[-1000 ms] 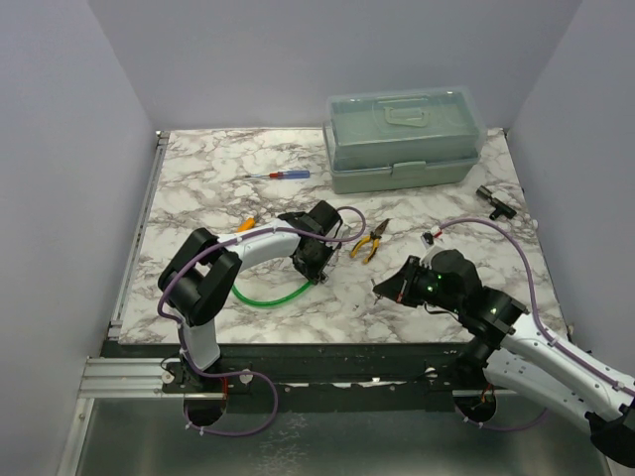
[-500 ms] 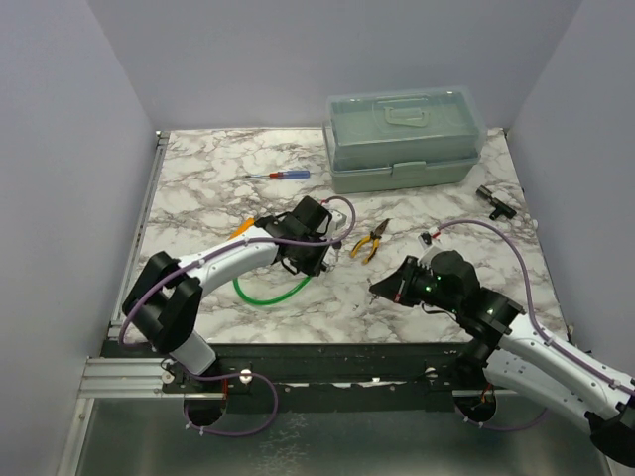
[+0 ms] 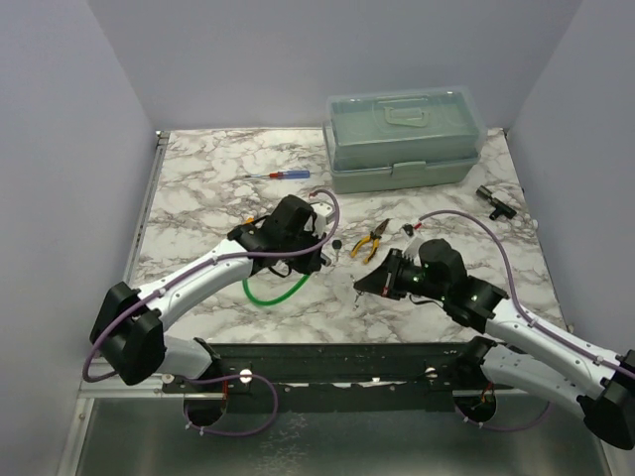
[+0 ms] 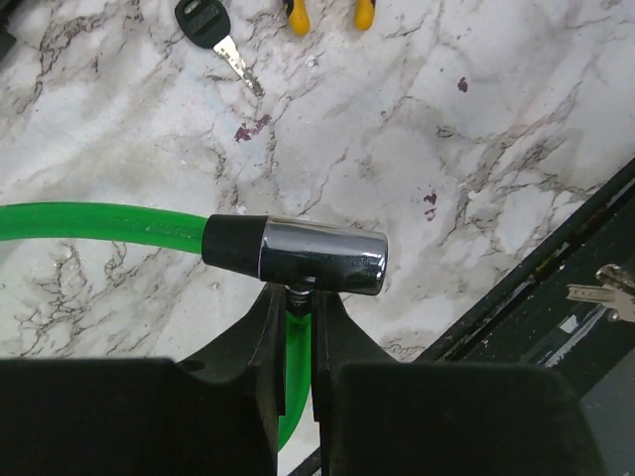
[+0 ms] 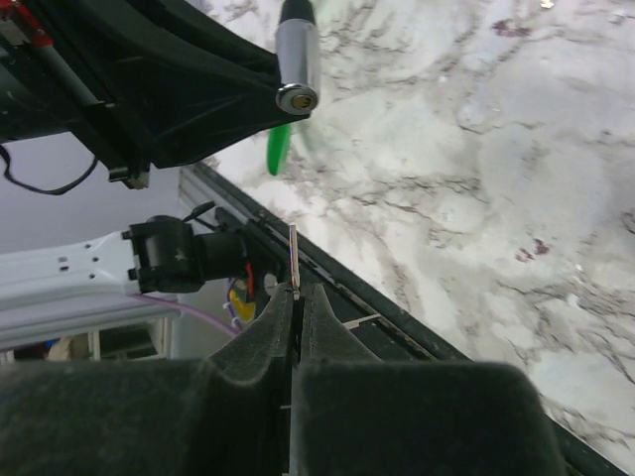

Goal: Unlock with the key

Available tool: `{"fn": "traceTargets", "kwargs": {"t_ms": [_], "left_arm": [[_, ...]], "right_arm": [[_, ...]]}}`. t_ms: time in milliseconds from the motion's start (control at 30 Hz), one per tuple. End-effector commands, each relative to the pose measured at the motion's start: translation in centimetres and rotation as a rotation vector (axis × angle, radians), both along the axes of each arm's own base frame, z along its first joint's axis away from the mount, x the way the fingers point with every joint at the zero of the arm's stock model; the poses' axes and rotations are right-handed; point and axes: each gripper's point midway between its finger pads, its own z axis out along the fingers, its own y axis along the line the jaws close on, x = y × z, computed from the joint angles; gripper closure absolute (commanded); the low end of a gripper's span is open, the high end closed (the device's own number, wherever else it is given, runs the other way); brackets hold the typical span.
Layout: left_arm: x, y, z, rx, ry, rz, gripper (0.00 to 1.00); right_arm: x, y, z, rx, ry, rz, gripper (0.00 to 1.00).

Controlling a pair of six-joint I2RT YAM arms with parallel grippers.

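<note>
My left gripper (image 3: 319, 258) (image 4: 298, 295) is shut on the neck of a green cable lock, just under its chrome barrel (image 4: 319, 259). The green cable (image 3: 268, 294) loops on the marble table. My right gripper (image 3: 359, 287) (image 5: 298, 297) is shut on a key, whose thin silver blade (image 5: 294, 260) sticks up edge-on between the fingers. The barrel (image 5: 297, 58) shows ahead in the right wrist view, its keyhole end (image 5: 298, 97) facing the blade with a gap between them. A second key (image 4: 210, 26) with a dark head lies on the table beyond the lock.
Yellow-handled pliers (image 3: 372, 241) lie between the two grippers. A red-and-blue screwdriver (image 3: 280, 176) lies at the back left. A green toolbox (image 3: 402, 139) stands at the back. A small black part (image 3: 493, 201) lies at the far right. The table's front edge runs just below the lock.
My left arm has stretched out and carried the lock head almost straight up. My right gripper has moved left toward the lock with the key in it.
</note>
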Motion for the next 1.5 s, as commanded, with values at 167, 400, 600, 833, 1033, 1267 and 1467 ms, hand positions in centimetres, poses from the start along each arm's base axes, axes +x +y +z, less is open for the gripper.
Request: {"fn": "traceTargets", "kwargs": {"t_ms": [167, 400, 600, 833, 1033, 1267, 1467], "left_arm": [[-0.3, -0.5, 4.1, -0.121, -0.138, -0.055, 1.0], [-1.0, -0.9, 4.7, -0.153, -0.143, -0.089, 1.0], [-1.0, -0.9, 5.0, -0.158, -0.155, -0.09, 1.0], [-1.3, -1.2, 4.9, -0.166, -0.143, -0.105, 1.0], [-1.7, -1.3, 5.0, -0.169, -0.148, -0.121, 1.0], [-1.6, -1.3, 4.8, -0.154, -0.164, -0.119, 1.0], [-1.7, -1.3, 4.9, -0.155, -0.162, -0.122, 1.0]], "right_arm": [[-0.8, 3.2, 4.7, 0.187, -0.084, 0.161, 1.0], [-0.5, 4.1, 3.6, 0.176, -0.032, 0.177, 1.0], [-0.2, 4.7, 2.7, 0.177, 0.006, 0.178, 1.0], [0.4, 5.0, 2.1, 0.182, 0.04, 0.146, 1.0], [0.8, 5.5, 2.2, 0.193, 0.04, 0.144, 1.0], [1.5, 5.2, 2.2, 0.167, 0.015, 0.109, 1.0], [1.9, 4.7, 2.2, 0.153, -0.004, 0.081, 1.0]]}}
